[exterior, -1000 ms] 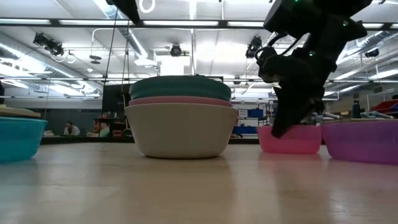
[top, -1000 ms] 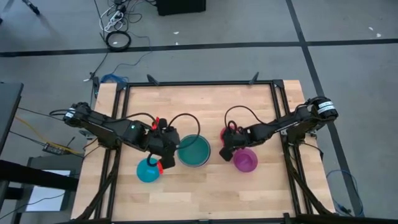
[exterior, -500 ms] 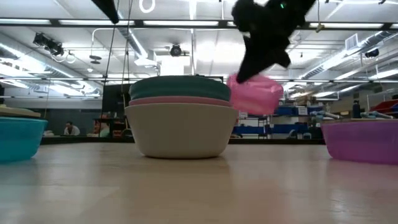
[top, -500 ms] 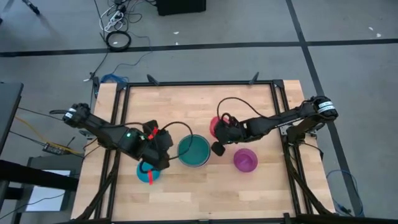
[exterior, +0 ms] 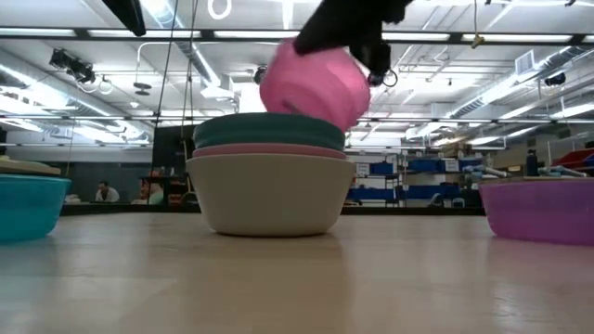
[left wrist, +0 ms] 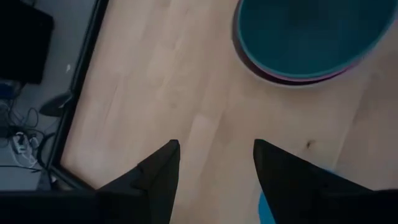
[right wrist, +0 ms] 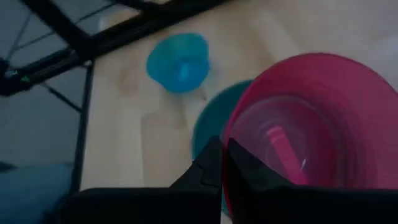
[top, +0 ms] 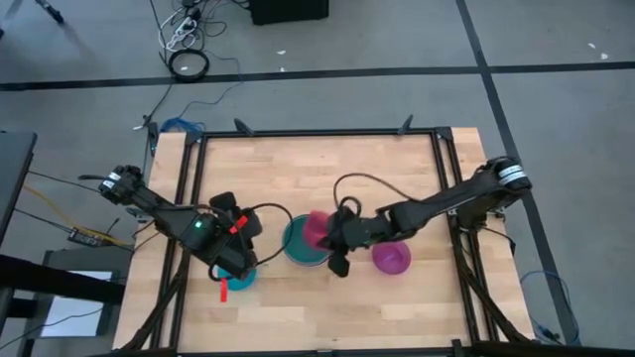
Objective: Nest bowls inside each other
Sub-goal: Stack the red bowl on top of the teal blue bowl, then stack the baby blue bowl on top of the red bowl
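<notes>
A red-pink bowl (exterior: pixel 311 85) hangs tilted above a stack of three bowls on the table: teal-green (exterior: pixel 269 130) on top, pale pink (exterior: pixel 269 149) in the middle and grey-white (exterior: pixel 269 193) at the bottom. My right gripper (top: pixel 334 241) is shut on the red-pink bowl (top: pixel 317 229), over the stack's right side. My left gripper (left wrist: pixel 214 155) stands open above the cyan bowl (top: pixel 242 279) at the near left and touches nothing. The purple bowl (top: pixel 391 258) rests on its base to the right of the stack. My right gripper pinches the red-pink bowl's rim (right wrist: pixel 235 147), with one finger inside the bowl and one outside. The fingers come from the table's right, slanting down. The bowl is lifted clear and tilted just above the teal-green bowl (right wrist: pixel 211 127), its opening toward the gripper.
The black frame rails (top: pixel 317 132) run along the table's edges. Bare wood lies at the far side (top: pixel 317 169) and along the near edge (top: pixel 327 307). Cables trail from both arms over the table.
My right gripper has lifted the red-pink bowl from the table beside the purple bowl and carried it up and toward the table's left, over the stack; the bowl has tipped. My left gripper has swung from beside the stack toward the near left, over the cyan bowl, still open.
</notes>
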Tool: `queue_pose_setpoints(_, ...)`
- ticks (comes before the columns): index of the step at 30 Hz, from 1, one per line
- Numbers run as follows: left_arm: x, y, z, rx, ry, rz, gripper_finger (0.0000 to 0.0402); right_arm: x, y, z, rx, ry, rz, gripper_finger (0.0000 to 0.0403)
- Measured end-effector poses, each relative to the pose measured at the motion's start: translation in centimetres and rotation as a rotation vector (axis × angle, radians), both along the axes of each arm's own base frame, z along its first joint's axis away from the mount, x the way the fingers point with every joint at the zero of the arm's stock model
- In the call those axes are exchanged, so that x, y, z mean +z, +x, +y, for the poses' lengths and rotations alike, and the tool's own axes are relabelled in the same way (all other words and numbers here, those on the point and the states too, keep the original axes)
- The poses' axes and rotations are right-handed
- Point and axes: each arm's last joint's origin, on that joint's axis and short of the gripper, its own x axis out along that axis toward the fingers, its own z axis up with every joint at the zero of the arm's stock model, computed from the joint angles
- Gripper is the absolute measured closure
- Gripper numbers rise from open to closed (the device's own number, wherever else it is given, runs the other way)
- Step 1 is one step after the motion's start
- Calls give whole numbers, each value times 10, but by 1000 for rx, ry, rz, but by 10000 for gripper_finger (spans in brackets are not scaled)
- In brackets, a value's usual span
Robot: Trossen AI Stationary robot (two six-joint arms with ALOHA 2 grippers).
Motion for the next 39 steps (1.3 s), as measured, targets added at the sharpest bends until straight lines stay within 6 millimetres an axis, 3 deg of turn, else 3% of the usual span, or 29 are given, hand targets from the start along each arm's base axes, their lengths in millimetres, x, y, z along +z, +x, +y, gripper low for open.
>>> queue_pose_setpoints(8,0,0,-2,-7,8,-9,188,-47,29,16,42,-4,9,401)
queue_pose_setpoints(13,0,-1,-2,-4,5,-8,188,-60,34,17,46,-10,22,361)
queue_pose_setpoints(20,0,-2,-5,-17,3,-5,188,-45,29,15,12,2,-9,263)
queue_pose_setpoints(25,-2,-7,-14,-59,-27,13,188,-26,21,12,-11,-8,-45,235)
queue_pose_setpoints(31,-40,-29,-37,-191,-67,202,188,-1,-3,23,-27,-74,-52,237)
queue_pose_setpoints(39,-113,-57,-38,-86,-84,347,188,11,-53,44,-158,-163,63,238)
